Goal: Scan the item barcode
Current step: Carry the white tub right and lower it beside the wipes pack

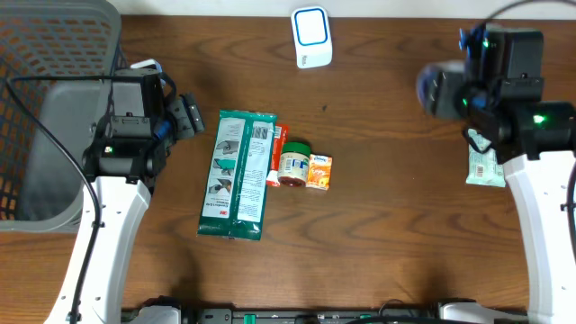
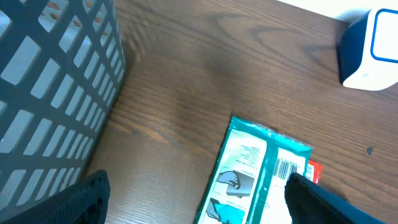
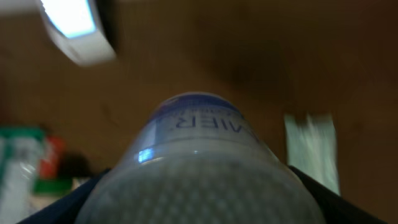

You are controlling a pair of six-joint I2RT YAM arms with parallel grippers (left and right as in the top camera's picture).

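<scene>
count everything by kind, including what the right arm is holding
packs: 2 (green pack, tissue pack)
jar: 1
orange box: 1
red item: 1
bottle, held: 1
scanner: 1
basket: 1
total: 8

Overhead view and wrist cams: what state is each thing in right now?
Left gripper: open, holding nothing.
Right gripper: closed around the bottle.
Bottle: gripped between the fingers, label blurred.
Green pack: lying flat, barcode facing up.
Scanner: standing on the table, nothing touching it.
Jar: green lid on, lying on the table.
Basket: upright.
</scene>
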